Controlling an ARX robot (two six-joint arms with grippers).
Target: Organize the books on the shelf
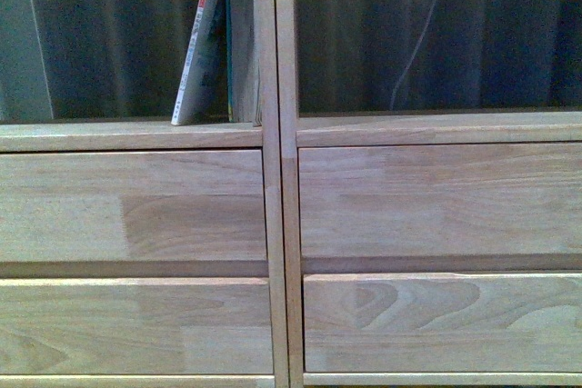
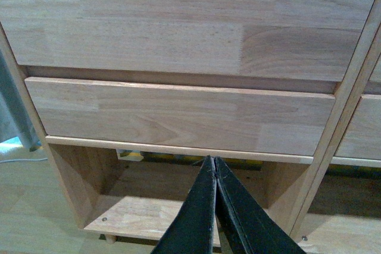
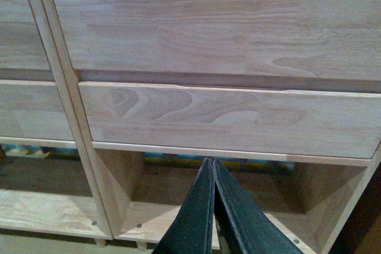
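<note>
A thin white book (image 1: 199,47) with a red-topped spine leans tilted in the shelf's (image 1: 276,179) upper left compartment, beside the divider. Both grippers, left (image 2: 213,168) and right (image 3: 212,168), are clenched empty.

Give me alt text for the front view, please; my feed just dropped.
A thin white-spined book leans rightward against the divider in the upper left open compartment of a light wooden shelf. The upper right compartment looks empty, with a dark curtain behind both. Four plain wooden front panels fill the lower frame, and neither arm is visible.
</note>
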